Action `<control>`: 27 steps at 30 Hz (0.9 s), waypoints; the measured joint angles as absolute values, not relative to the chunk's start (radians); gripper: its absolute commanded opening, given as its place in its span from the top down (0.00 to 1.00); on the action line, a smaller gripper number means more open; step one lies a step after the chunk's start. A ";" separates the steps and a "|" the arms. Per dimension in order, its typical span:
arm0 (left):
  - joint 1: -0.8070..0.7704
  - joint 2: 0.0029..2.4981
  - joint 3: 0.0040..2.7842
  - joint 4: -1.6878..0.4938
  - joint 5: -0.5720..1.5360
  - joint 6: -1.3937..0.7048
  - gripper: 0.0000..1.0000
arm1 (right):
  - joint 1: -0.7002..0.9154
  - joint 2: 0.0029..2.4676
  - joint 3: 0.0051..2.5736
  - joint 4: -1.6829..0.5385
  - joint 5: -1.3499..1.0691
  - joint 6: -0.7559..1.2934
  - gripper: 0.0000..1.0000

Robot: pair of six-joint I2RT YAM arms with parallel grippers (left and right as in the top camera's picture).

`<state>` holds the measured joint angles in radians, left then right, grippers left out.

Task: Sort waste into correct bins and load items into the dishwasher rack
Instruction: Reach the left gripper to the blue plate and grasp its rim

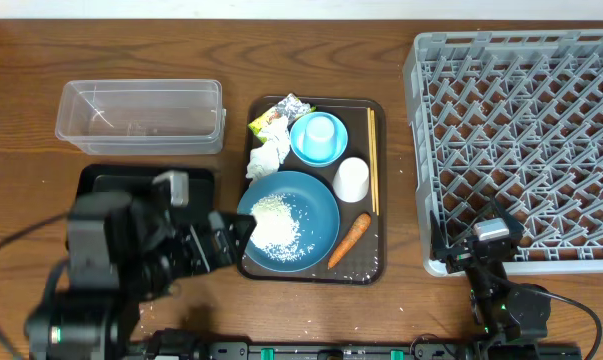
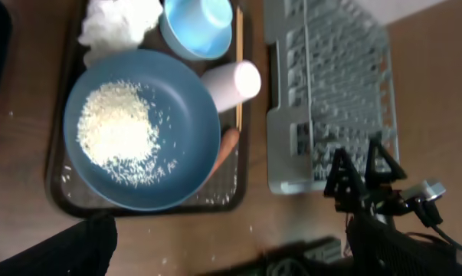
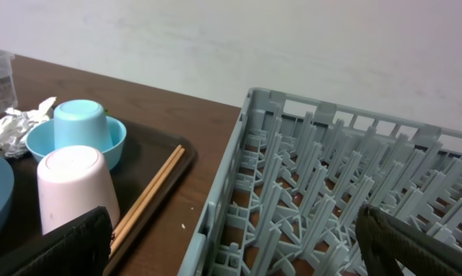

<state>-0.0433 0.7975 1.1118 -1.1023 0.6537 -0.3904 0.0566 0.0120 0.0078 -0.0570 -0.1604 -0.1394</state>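
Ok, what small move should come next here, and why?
Probably the left gripper moves over the right part of the dark blue plate and closes. Its jaws stand open well above the plate, the rice lies on the plate, and the clear tub and black tray are on that arm's side.

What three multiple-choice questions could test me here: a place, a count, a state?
1. Where is the carrot? A beside the plate, on the tray; B on the plate; C under the plate.
2. How many cups are on the tray? A one; B two; C four.
3. How does the white cup stand? A upright; B on its side; C upside down.
Answers: A, it lies on the tray by the plate's rim; B, one white cup, one light blue cup; C, its closed base faces up.
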 measured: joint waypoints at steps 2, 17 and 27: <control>-0.043 0.849 1.123 -1.098 0.690 -0.384 0.02 | 0.057 0.012 0.008 -0.057 -0.160 -0.139 0.01; -0.491 1.095 1.124 -1.044 0.398 -0.486 0.02 | 0.057 0.012 0.008 -0.057 -0.160 -0.139 0.01; -0.722 1.299 1.124 -0.913 0.131 -0.527 0.02 | 0.057 0.012 0.008 -0.057 -0.160 -0.139 0.01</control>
<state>-0.7216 1.2991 1.1240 -0.9134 0.1307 -0.5266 0.0566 0.0120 0.0078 -0.0570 -0.1604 -0.1394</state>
